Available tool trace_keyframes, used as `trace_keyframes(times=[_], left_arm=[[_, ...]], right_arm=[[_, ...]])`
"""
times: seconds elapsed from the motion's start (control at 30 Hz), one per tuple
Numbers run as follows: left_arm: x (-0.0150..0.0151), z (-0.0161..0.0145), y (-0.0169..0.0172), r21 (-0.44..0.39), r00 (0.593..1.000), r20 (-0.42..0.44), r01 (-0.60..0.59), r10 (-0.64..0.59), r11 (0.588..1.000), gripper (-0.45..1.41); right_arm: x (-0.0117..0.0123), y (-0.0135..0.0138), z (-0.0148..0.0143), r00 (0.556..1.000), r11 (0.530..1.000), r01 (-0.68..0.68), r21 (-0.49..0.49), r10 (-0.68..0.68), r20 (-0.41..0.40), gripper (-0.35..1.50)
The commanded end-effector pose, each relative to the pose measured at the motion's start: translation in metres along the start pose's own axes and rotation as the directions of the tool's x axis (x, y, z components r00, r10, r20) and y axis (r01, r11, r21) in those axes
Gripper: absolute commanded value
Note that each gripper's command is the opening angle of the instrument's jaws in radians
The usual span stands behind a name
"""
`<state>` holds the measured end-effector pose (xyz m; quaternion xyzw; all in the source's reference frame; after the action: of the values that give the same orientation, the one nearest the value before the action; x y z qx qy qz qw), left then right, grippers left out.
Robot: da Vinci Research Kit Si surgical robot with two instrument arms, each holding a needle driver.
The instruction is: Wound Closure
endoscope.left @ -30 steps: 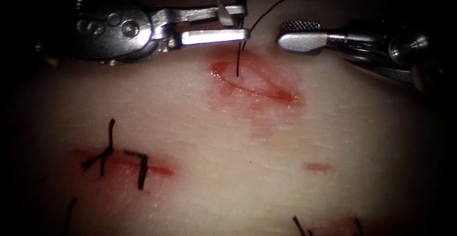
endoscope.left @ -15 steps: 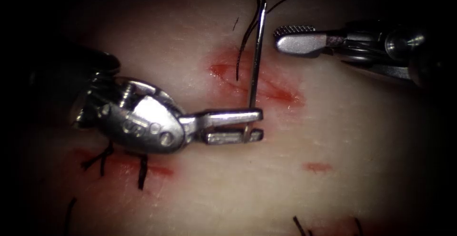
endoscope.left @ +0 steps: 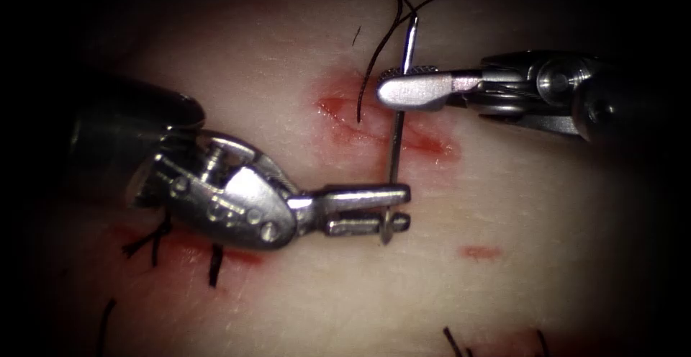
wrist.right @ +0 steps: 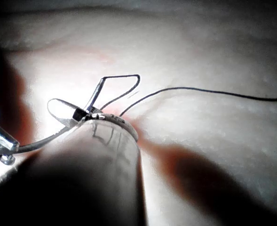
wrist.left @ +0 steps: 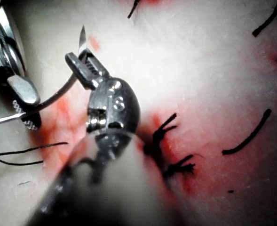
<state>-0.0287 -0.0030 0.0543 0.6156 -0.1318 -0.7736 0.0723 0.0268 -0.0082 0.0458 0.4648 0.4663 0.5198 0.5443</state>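
**A:** Where did things stand on the tissue [endoscope.left: 504,206]?

**B:** The left tool [endoscope.left: 392,209], just below the cut [endoscope.left: 425,142], was clamped on the needle [endoscope.left: 394,148] close to its point. The right tool [endoscope.left: 396,82], at the cut's upper edge, had its jaws parted astride the needle near the thread end.

**A:** And the needle?

**B:** Out of the tissue, bridging the cut. The thread [endoscope.left: 374,62] ran from its upper end down into the cut.

**A:** Advice?

**B:** I'd judge the right tool needed a square, firm bite before the left relaxed, with the thread kept slack.
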Motion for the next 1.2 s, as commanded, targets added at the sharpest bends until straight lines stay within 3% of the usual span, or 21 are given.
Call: trace_keyframes(times=[0.03, 0.4, 0.47, 0.53, 0.67, 0.83, 0.9, 0.97, 1.07, 1.2], left_arm=[[-0.0004, 0.0006, 0.0002, 0.000, 1.000, 0.000, 0.000, 0.000, 1.000, -0.45], [-0.0007, 0.0010, 0.0006, -0.012, 1.000, 0.013, -0.005, 0.005, 1.000, -0.45], [-0.0008, 0.0010, 0.0006, -0.012, 1.000, 0.013, -0.006, 0.006, 1.000, -0.45], [-0.0008, 0.0010, 0.0006, -0.015, 1.000, 0.014, -0.006, 0.006, 1.000, -0.45], [-0.0008, 0.0010, 0.0006, -0.015, 1.000, 0.014, -0.006, 0.006, 1.000, -0.45], [-0.0009, 0.0011, 0.0005, -0.017, 1.000, 0.016, -0.005, 0.006, 1.000, -0.45], [-0.0009, 0.0012, 0.0004, -0.016, 1.000, 0.017, 0.001, -0.001, 1.000, 0.41], [-0.0009, 0.0014, 0.0003, -0.013, 0.997, 0.015, 0.079, -0.079, 0.997, 1.08], [-0.0007, 0.0014, -0.0001, 0.013, 0.979, 0.036, 0.202, -0.202, 0.979, 1.31], [-0.0005, 0.0007, -0.0009, 0.016, 0.925, 0.025, 0.380, -0.380, 0.925, 1.38]], right_arm=[[0.0001, 0.0002, 0.0010, 1.000, 1.000, 0.005, -0.018, -0.005, 0.005, 0.81], [-0.0008, 0.0009, 0.0016, 0.997, 0.995, -0.078, -0.056, 0.076, -0.032, 0.59], [-0.0008, 0.0009, 0.0016, 0.997, 0.995, -0.078, -0.067, 0.076, -0.031, 0.29], [-0.0008, 0.0008, 0.0014, 0.995, 0.992, -0.096, -0.081, 0.093, -0.030, -0.35], [-0.0012, 0.0009, 0.0010, 0.977, 0.963, -0.214, -0.165, 0.212, -0.032, -0.35], [-0.0011, 0.0012, 0.0008, 0.971, 0.955, -0.240, -0.172, 0.235, -0.048, -0.35], [-0.0010, 0.0012, 0.0007, 0.971, 0.955, -0.240, -0.173, 0.234, -0.055, -0.35], [-0.0008, 0.0013, 0.0006, 0.970, 0.956, -0.241, -0.168, 0.234, -0.062, -0.35], [-0.0004, 0.0014, 0.0005, 0.974, 0.962, -0.221, -0.160, 0.209, -0.089, -0.35], [0.0004, 0.0015, 0.0003, 0.987, 0.977, -0.134, -0.164, 0.116, -0.115, -0.35]])
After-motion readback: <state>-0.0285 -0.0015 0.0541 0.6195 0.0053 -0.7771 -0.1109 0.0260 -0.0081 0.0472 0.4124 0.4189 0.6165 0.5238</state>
